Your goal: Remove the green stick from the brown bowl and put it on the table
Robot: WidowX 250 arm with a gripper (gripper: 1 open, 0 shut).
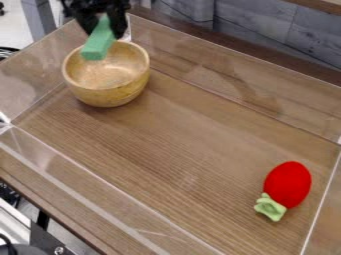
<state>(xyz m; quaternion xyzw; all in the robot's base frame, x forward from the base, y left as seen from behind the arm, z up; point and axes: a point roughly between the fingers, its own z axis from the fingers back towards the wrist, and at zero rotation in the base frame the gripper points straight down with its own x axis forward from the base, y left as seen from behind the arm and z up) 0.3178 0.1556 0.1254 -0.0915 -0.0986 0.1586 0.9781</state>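
Note:
The green stick (99,41) hangs tilted above the back rim of the brown bowl (107,76), clear of the bowl's pale inside. My black gripper (100,22) at the top left is shut on the stick's upper end, its fingers on either side of it. The bowl stands in the table's (186,139) back left corner with nothing showing inside it.
A red rounded object (288,183) with a small pale-green piece (272,208) attached lies near the front right. Low clear acrylic walls (80,189) run along the table's edges.

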